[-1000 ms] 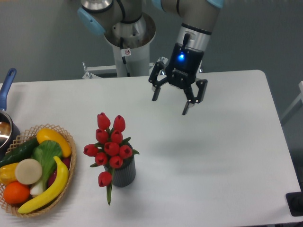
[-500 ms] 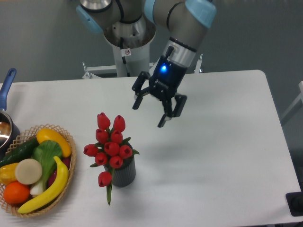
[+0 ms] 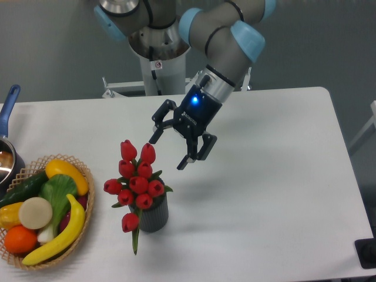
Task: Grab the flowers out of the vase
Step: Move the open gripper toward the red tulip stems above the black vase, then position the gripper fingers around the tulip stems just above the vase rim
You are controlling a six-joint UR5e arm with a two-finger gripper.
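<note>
Gripper hanging over the table with fingers spread wide apart, holding nothing, touching nothing, tilting down and leftward. Flowers sitting just below and left of the fingertips, the nearest tall bloom close beside the left finger, one bloom drooping low over the front of the vase. Vase standing upright near the front edge, stems still inside. Basket of fruit and vegetables lying further left, near the bunch but apart. Blue-handled pot showing at the far left edge. Robot base rising behind the table.
</note>
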